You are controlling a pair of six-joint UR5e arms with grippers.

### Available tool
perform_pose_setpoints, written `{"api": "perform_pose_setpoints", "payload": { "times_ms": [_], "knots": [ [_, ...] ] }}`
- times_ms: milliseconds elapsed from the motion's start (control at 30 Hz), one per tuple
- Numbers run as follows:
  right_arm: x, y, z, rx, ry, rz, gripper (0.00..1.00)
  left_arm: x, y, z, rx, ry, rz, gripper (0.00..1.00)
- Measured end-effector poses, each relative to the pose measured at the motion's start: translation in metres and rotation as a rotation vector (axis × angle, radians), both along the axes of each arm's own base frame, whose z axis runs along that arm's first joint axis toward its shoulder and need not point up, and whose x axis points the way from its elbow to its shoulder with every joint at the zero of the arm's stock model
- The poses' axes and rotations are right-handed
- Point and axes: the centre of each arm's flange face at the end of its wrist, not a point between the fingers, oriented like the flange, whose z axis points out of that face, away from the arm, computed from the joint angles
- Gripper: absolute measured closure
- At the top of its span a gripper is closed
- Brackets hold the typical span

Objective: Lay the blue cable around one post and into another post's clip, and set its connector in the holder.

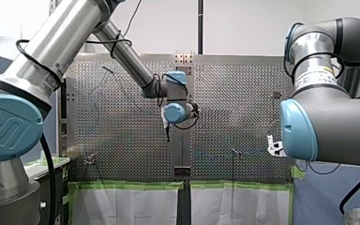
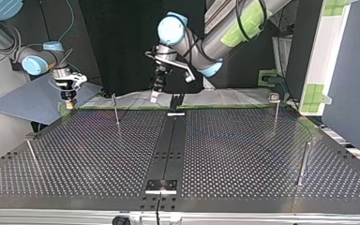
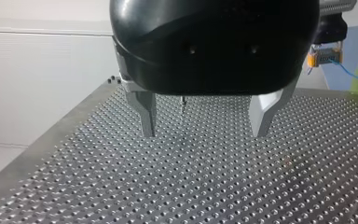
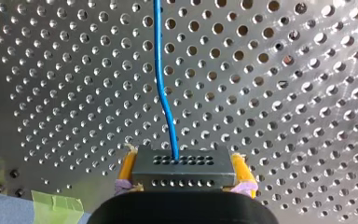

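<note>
Step one looks barely begun. My right pincer [image 4: 185, 169] pinches the dark connector [image 4: 182, 179], and the blue cable [image 4: 164, 93] runs from it over the surface [image 4: 284, 116]. My left pincer [image 3: 204, 133] is spread, holding nothing. Next, I think, the cable must go around a post [image 2: 116, 110].

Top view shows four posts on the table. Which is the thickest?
The post at the top view's right edge, nearer the camera. It is a stout cylinder; the far-right post and the two left posts are thin rods.
</note>
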Motion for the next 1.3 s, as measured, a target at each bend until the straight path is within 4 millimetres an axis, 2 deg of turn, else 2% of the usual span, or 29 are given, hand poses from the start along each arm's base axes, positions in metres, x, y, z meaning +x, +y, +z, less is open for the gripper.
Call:
{"api": "perform_pose_setpoints", "payload": {
  "times_ms": [467, 800, 1067, 1300],
  "knots": [
    [0.009, 0.001, 0.0, 0.0, -0.007, 0.008, 1.0, -0.02, 0.037, 0.033, -0.076, -0.066, 0.04, 0.0],
    [0.012, 0.001, 0.0, -0.002, -0.011, 0.01, 1.0, -0.043, 0.06, 0.055, -0.162, -0.128, 0.059, 0.0],
    [0.014, 0.002, 0.0, -0.004, -0.011, 0.013, 1.0, -0.057, 0.073, 0.039, -0.171, -0.134, 0.071, 0.0],
    [0.016, 0.002, 0.001, -0.006, -0.012, 0.016, 1.0, -0.069, 0.085, 0.012, -0.161, -0.12, 0.088, 0.0]
  ]
}}
